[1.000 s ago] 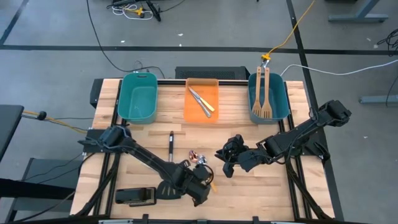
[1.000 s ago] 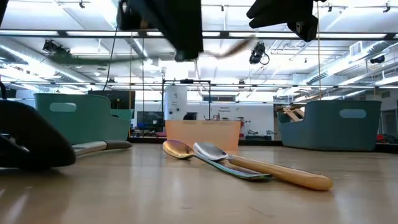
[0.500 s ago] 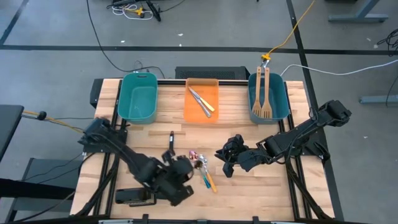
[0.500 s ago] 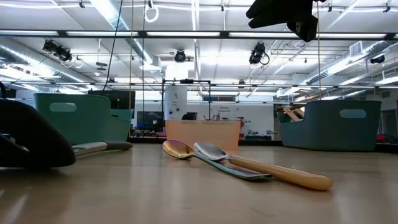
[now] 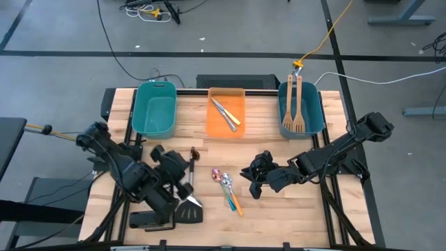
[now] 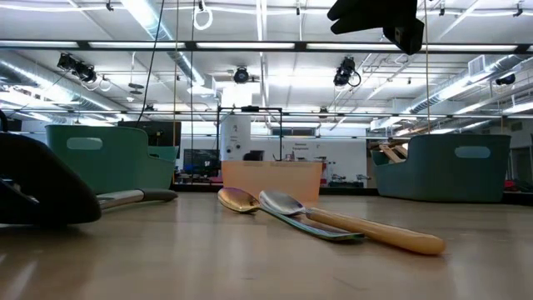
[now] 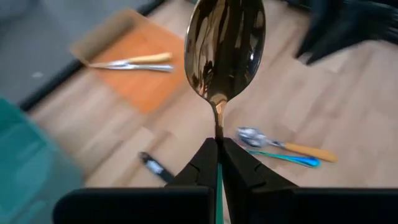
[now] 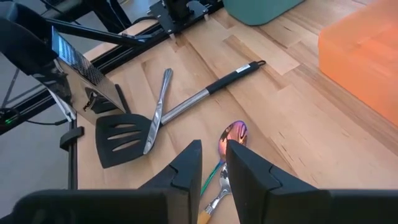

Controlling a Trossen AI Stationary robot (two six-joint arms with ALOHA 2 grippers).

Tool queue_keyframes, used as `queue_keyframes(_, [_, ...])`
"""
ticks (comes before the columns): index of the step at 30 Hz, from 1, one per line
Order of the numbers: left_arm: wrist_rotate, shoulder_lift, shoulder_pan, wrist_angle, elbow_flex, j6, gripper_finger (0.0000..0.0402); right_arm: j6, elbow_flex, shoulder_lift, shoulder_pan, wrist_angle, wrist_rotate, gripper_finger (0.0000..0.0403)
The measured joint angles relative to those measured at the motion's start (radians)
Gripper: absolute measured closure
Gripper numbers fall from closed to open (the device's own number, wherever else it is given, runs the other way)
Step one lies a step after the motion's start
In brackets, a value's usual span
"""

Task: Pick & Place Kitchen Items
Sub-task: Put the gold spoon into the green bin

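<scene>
My left gripper (image 5: 188, 162) is above the table's left half, shut on a shiny spoon (image 7: 224, 50) held in the air. Right of it, two spoons (image 5: 226, 187) lie side by side on the table, one with an orange handle and one with a teal handle; they also show in the low view (image 6: 283, 202). A black spatula (image 5: 187, 211) with a steel handle lies below my left arm, and a silver utensil (image 8: 158, 109) rests across its head. My right gripper (image 5: 252, 183) hovers just right of the two spoons, empty, its fingers (image 8: 186, 165) a narrow gap apart. My left gripper pinches the spoon's thin handle (image 7: 217, 129) between its two fingertips, just behind the bowl. The spoon lies along the fingers and its bowl sticks out beyond the tips. The spoon is lifted clear of the table.
Three bins stand along the far edge: a teal bin (image 5: 155, 108) at the left, an orange bin (image 5: 226, 111) with silver cutlery in the middle, and a teal bin (image 5: 301, 108) with two wooden spatulas at the right. A flat black block (image 5: 150, 220) lies near the front left.
My left gripper, still shut on the spoon, has swung from the near edge by the two spoons toward the table's left and far side. The two spoons on the table and my right gripper have stayed where they were.
</scene>
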Motion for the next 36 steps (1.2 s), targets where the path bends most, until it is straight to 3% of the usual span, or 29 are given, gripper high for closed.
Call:
queue_keyframes(11, [-0.066,-0.115,0.037,-0.033,-0.015,-0.002,0.0392,0.0,0.0,0.0,0.0,0.004,0.0,0.0319])
queue_keyframes(30, [-0.071,-0.203,0.183,-0.032,-0.017,0.123,0.0392,-0.003,0.0,0.0,0.0,0.002,0.0,0.0319])
queue_keyframes(36, [-0.062,-0.284,0.195,-0.032,-0.189,0.053,0.0392,-0.006,0.0,0.0,0.0,0.002,0.0,0.0319])
